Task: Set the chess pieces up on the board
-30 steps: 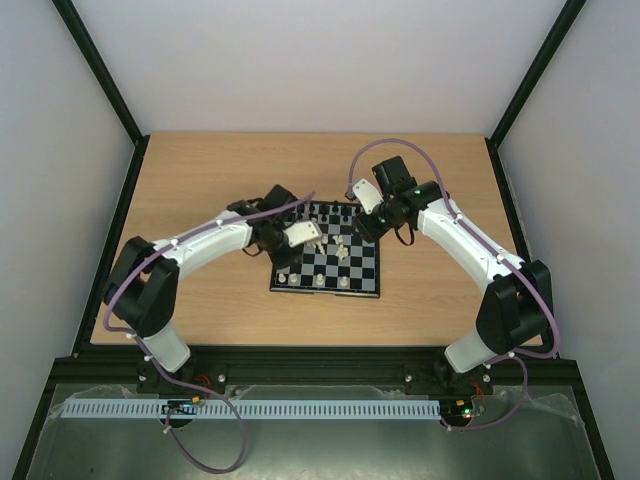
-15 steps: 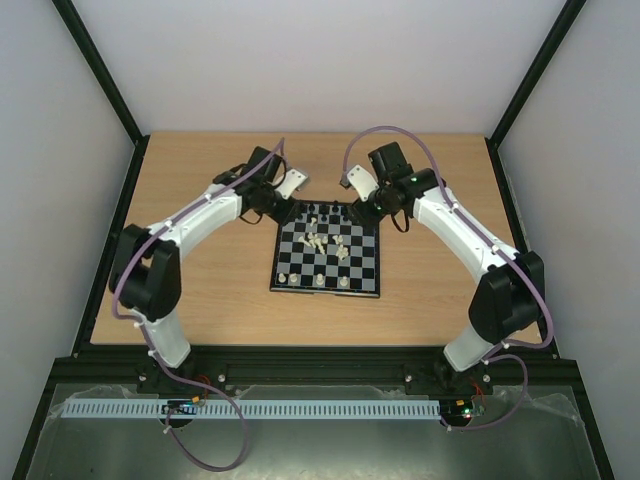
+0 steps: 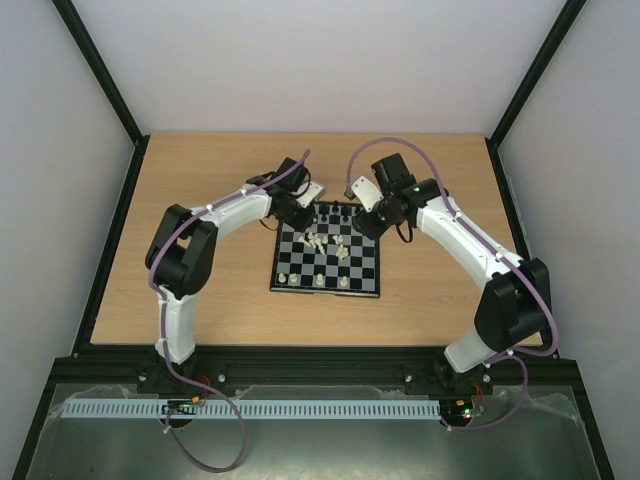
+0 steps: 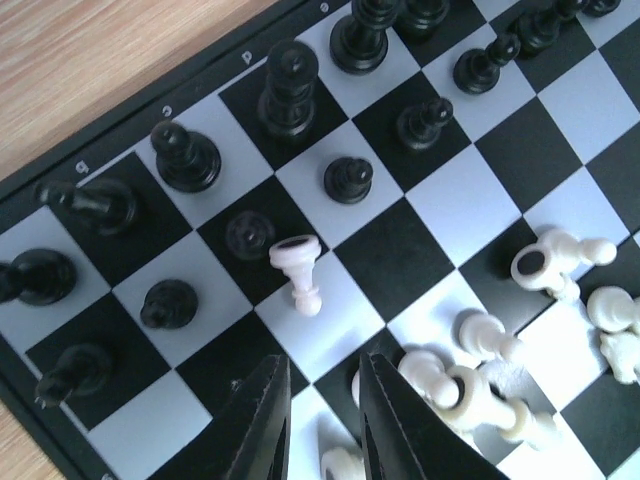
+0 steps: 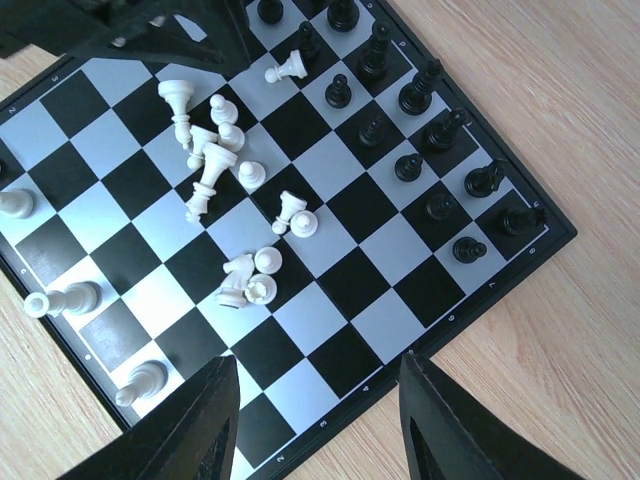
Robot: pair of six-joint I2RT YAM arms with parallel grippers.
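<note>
Left gripper [image 3: 312,192]: fingers drawn nearly together with a narrow gap between them, nothing held. It is placed over the upper-left corner of the board [image 3: 362,275]. One second ago the left gripper is recorded over the board's middle, half a second ago off the board toward the upper left. Now it is brought back to the corner, and the arm's elbow is shifted to the right.

Right gripper [image 3: 362,190]: fingers set apart, empty, held above the board's upper-right corner. Its place is little changed.

Board: laid at the middle of the table [image 3: 200,290], position unchanged.

Black pieces [image 3: 335,212]: stood upright along the two far rows.

Cream pieces [image 3: 328,243]: mostly tipped over in a loose cluster at mid-board. A few are stood upright along the near row. One cream piece [image 4: 298,270] is laid on its side just beside the black rows.

Surface and room: a pale wood-grain table top is edged in black. Plain pale walls are framed by black posts [image 3: 100,70]. A white perforated strip [image 3: 300,409] is run along the lower edge of the top view.

Writing: small pale letters [image 4: 167,108] are printed on the board's black border. They are shown rotated and cannot be read with certainty.
</note>
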